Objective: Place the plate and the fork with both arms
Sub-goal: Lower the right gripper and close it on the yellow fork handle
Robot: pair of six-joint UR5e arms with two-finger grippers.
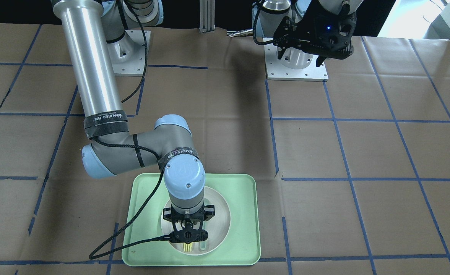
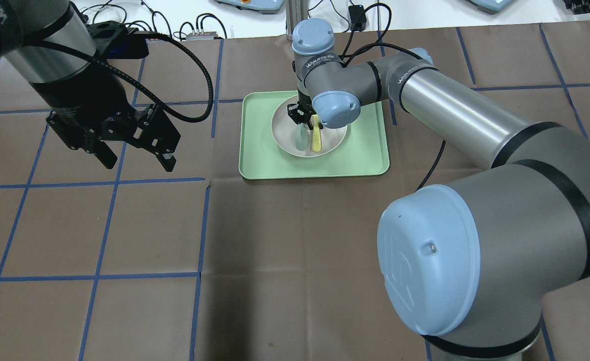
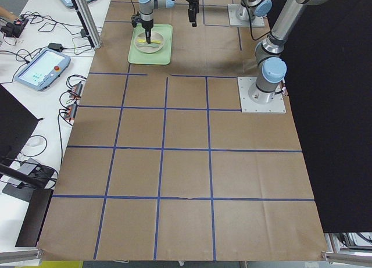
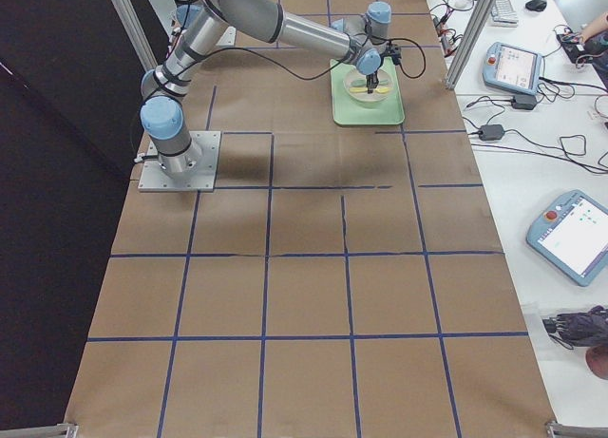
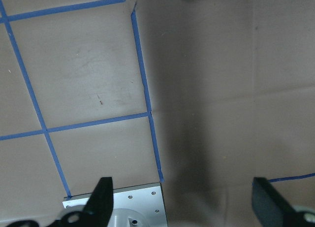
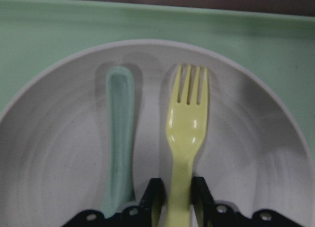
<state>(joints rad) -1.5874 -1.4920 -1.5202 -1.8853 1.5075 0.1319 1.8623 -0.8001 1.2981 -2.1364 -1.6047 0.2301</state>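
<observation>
The off-white plate point(image 2: 284, 134) sits in the pale-green tray point(image 2: 365, 155), far side of the table. The pale-yellow fork point(image 2: 316, 140) lies in the plate beside a grey-green spoon point(image 2: 301, 141). My right gripper point(image 2: 307, 118) points straight down into the plate. In the right wrist view its fingers point(image 6: 153, 195) close on the fork's handle, tines point(image 6: 189, 86) pointing away, fork point(image 6: 187, 123) resting on the plate point(image 6: 246, 138). My left gripper point(image 2: 138, 163) hangs open and empty above the bare table, left of the tray; its wrist view shows the gripper point(image 5: 184, 202) with jaws wide apart.
The spoon point(image 6: 120, 133) lies parallel to the fork, just left of the right gripper's finger. The arms' metal base plates point(image 1: 296, 70) point(image 1: 127, 53) stand at the robot's side. Brown paper with blue tape lines covers the table point(image 2: 274, 240).
</observation>
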